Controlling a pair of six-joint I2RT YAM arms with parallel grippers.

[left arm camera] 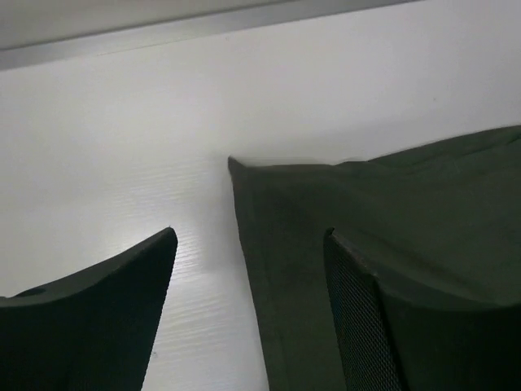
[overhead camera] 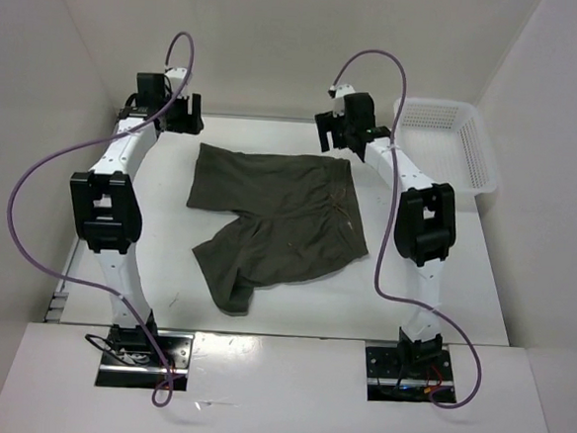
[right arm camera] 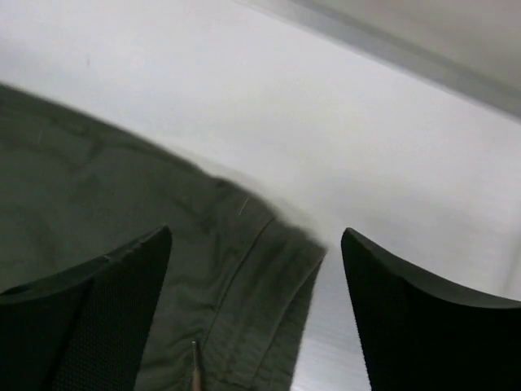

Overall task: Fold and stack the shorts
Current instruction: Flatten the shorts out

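Shorts lie spread flat, one far corner under each wrist, well placed for a fold. My left gripper and right gripper gape wide, holding nothing.

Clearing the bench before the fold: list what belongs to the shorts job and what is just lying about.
Job in hand:
shorts, lying loose
left gripper, open
right gripper, open

Lying about:
white mesh basket, far right
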